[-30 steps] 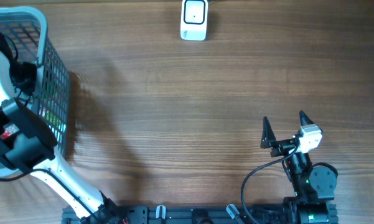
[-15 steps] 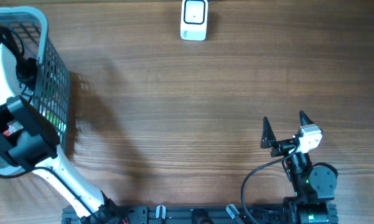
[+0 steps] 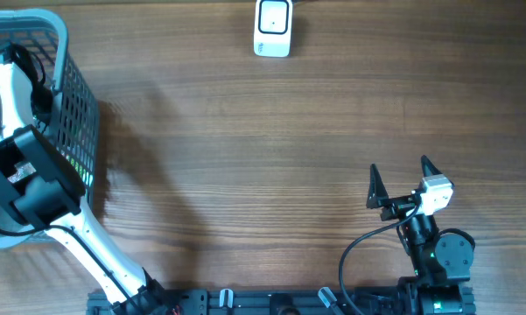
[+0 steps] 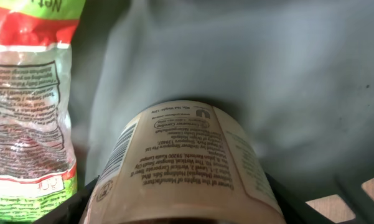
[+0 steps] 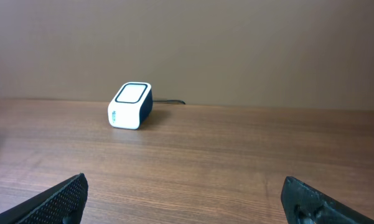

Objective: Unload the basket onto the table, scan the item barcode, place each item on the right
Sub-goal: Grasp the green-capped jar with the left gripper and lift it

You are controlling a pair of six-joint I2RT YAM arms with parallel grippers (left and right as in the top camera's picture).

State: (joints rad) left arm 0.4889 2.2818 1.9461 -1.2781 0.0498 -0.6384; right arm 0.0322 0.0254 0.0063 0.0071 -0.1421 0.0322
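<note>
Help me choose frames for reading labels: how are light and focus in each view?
Overhead: evenly lit and sharp, with a soft shadow right of the basket. Left wrist: dim, the jar close with slightly soft print, the packet brighter. Right wrist: even light, the scanner sharp, the near fingertips dark.

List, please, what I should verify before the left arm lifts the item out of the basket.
1. Beige container lies between the fingers of the left gripper: ok.
2. Grip on it is firm: cannot tell.
3. Barcode shows on the label's left side: ok.
4. Green and red packet beside it is apart from it: cannot tell.
5. Scanner stands alone on the table: ok.
6. Right gripper is open and away from the basket: ok.
</note>
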